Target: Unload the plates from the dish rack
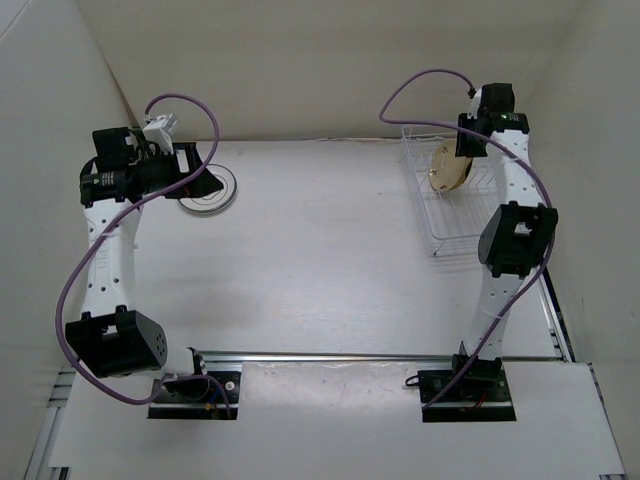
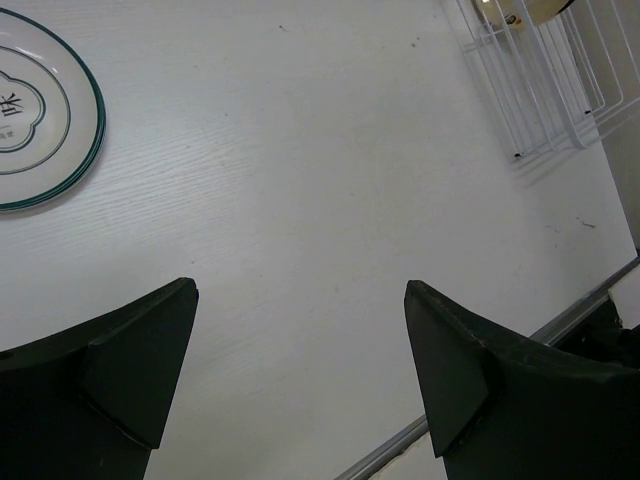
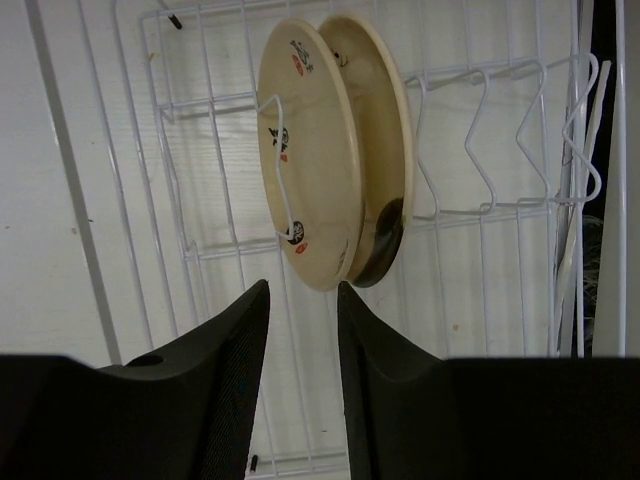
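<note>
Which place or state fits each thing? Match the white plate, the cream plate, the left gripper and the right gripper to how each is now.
Things:
1. white plate
2. cream plate
3. left gripper
4. right gripper

States:
a. standing on edge in the dish rack
b. fingers wide apart over the table
c. lying flat on the table
d. fingers narrowly apart, holding nothing, over the rack

Pairs: 1-c, 2-a, 3-b, 4-d
</note>
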Controlling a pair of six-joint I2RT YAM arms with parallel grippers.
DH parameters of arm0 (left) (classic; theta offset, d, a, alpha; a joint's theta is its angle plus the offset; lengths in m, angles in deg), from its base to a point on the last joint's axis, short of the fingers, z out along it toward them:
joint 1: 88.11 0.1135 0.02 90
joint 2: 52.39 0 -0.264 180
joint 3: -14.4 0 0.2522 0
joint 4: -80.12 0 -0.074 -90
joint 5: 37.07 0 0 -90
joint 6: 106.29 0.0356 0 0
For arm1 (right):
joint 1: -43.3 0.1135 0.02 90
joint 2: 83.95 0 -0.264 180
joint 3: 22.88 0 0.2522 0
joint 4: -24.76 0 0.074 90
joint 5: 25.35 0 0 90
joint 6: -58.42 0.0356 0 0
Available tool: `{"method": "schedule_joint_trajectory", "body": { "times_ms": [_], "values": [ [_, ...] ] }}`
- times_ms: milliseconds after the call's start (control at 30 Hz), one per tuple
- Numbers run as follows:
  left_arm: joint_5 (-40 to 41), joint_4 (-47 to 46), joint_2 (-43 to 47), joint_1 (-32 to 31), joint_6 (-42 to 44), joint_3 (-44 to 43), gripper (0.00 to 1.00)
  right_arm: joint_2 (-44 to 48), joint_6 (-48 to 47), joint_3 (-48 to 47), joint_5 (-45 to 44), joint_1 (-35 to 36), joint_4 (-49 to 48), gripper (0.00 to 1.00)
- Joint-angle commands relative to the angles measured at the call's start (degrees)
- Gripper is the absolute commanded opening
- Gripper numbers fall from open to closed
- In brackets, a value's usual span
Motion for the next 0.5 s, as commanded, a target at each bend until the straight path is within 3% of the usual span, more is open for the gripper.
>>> {"method": "schedule_joint_trajectory", "body": {
  "times_ms": [0, 467],
  "values": [
    [0.80, 0.15, 1.21, 0.20, 1.32, 0.27, 0.96, -1.40, -1.14, -3.49, 0.29, -0.73, -2.34, 0.38],
    [4.13, 0.68, 2.26, 0.20, 2.90, 3.07, 0.96, -6.06, -2.20, -5.78, 1.35, -2.31, -2.87, 0.39]
  ]
}}
